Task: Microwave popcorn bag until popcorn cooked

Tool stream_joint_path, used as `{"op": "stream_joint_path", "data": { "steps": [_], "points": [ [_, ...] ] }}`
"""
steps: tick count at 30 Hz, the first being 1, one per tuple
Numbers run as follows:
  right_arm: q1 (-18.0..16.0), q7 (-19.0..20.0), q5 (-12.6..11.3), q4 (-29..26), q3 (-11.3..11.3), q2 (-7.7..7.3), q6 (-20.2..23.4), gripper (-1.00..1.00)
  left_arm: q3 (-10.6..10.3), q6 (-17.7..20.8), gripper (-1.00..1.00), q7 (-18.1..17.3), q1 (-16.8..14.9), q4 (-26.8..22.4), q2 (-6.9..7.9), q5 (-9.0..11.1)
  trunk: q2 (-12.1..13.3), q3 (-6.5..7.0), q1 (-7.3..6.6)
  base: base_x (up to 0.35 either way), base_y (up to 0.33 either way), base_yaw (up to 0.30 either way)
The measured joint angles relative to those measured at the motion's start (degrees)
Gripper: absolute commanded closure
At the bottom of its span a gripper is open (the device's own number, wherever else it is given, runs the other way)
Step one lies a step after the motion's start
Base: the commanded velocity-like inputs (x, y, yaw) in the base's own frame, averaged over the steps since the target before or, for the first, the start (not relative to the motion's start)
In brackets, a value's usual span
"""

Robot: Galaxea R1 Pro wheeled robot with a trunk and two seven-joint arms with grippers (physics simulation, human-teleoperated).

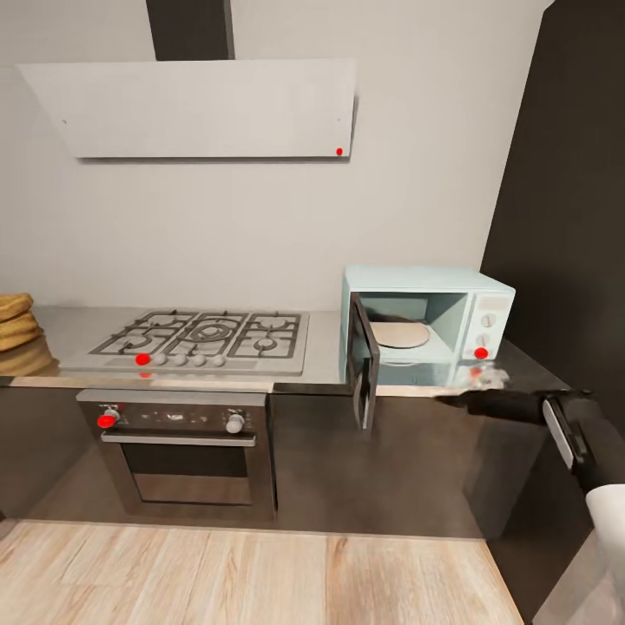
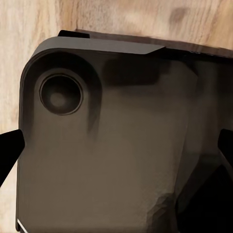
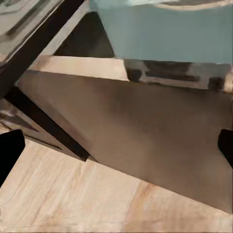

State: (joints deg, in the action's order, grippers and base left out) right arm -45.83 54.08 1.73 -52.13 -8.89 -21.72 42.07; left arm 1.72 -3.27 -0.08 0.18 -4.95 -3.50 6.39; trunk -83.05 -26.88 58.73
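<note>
I see one microwave [image 1: 430, 325] on the right end of the countertop [image 1: 321, 347], against the wall. Its door [image 1: 364, 360] hangs open toward me, hinged on the left, and the cavity holds one round turntable plate [image 1: 401, 334] with nothing on it. On the control panel at the right I count two round knobs [image 1: 488, 330] and one red dot [image 1: 480, 352] below them. The popcorn bag [image 1: 17, 334] sits at the far left end of the countertop, cut off by the picture's edge, mustard-brown with rolled folds, well apart from the microwave.

Between them lies one gas hob [image 1: 204, 340] with five small knobs along its near edge and one red dot at the left of that row. Under it is one oven [image 1: 187, 456] with two knobs, the left one marked red. One pale extractor hood [image 1: 195, 108] hangs on the wall above, with one red dot at its lower right corner.

My right arm [image 1: 555, 421] reaches in from the right, just below the microwave's near right corner; its tip is blurred, and I cannot tell there how the fingers stand. In the right wrist view the two dark fingertips [image 3: 9, 153] sit at opposite edges, spread wide and holding nothing, over the dark cabinet front [image 3: 141, 131] and wooden floor [image 3: 73, 194]. In the left wrist view the left fingertips [image 2: 8, 148] are likewise wide apart and empty, above the robot's dark base [image 2: 107, 145].
</note>
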Motion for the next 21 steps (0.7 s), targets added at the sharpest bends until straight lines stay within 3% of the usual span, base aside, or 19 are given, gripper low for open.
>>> {"op": "stream_joint_path", "data": {
  "steps": [2,4,6,8,9,10,11,12,13,14,17,21],
  "points": [
    [0.01,-1.0,0.48,8.4,0.03,-1.6,-3.48,-1.0,0.0,0.0,-1.0,0.0,0.0,0.0,0.0,0.05,0.0,0.0,0.0,0.0,0.0,0.0],
    [0.02,-6.0,2.49,25.34,0.31,-2.48,-16.16,-1.0,0.0,0.0,-1.0,0.06,0.01,0.0,0.0,0.18,0.0,-0.01,0.0,0.0,0.0,0.0],
    [0.03,-8.47,3.06,36.89,0.5,-2.81,-27.91,-1.0,0.0,0.0,-1.0,0.08,0.01,0.0,-0.02,0.2,0.0,-0.01,0.0,0.0,0.0,0.0],
    [0.04,-9.45,3.28,49.68,1.43,-4.11,-35.08,-1.0,0.01,0.0,-1.0,0.08,0.0,-0.01,0.0,0.2,0.0,-0.01,0.0,0.0,0.0,0.0],
    [3.06,-13.32,5.17,53.32,0.78,-3.77,-39.14,-1.0,0.0,0.0,-1.0,0.08,-0.02,0.02,0.0,0.19,0.0,0.01,0.0,0.0,0.0,0.0],
    [10.28,-15.88,5.85,53.73,1.46,-3.53,-40.19,-1.0,0.01,0.01,-1.0,0.08,-0.01,-0.01,0.0,0.2,0.0,-0.01,0.0,0.0,0.0,0.0],
    [15.27,-18.9,6.01,53.8,1.35,-2.54,-41.43,-1.0,0.0,0.01,-1.0,0.08,0.0,-0.01,0.0,0.19,0.0,-0.01,0.0,0.0,0.0,0.0],
    [16.24,-21.27,5.99,53.8,1.1,-1.21,-42.38,-1.0,0.0,0.01,-1.0,0.08,-0.01,0.0,0.0,0.19,0.0,0.0,0.0,0.0,0.0,0.0],
    [19.35,-25.11,6.05,53.79,1.08,1.01,-43.63,-1.0,0.0,0.0,-1.0,0.08,-0.01,0.01,0.0,0.19,0.0,0.0,0.0,0.0,0.0,0.0],
    [24.61,-31.99,6.02,53.82,1.04,4.4,-44.7,-1.0,0.01,0.01,-1.0,0.08,-0.02,0.0,0.0,0.19,0.0,0.0,0.0,0.0,0.0,0.0],
    [30.14,-39.97,5.98,53.87,1.01,9.41,-44.78,-1.0,0.01,0.01,-1.0,0.08,-0.02,-0.01,0.0,0.19,0.0,-0.01,0.0,0.0,0.0,0.0],
    [34.96,-42.84,5.62,53.88,0.74,13.61,-44.58,-1.0,0.0,0.01,-1.0,0.12,-0.02,0.0,0.0,0.19,0.0,0.0,0.0,0.0,0.0,0.0]
  ]
}}
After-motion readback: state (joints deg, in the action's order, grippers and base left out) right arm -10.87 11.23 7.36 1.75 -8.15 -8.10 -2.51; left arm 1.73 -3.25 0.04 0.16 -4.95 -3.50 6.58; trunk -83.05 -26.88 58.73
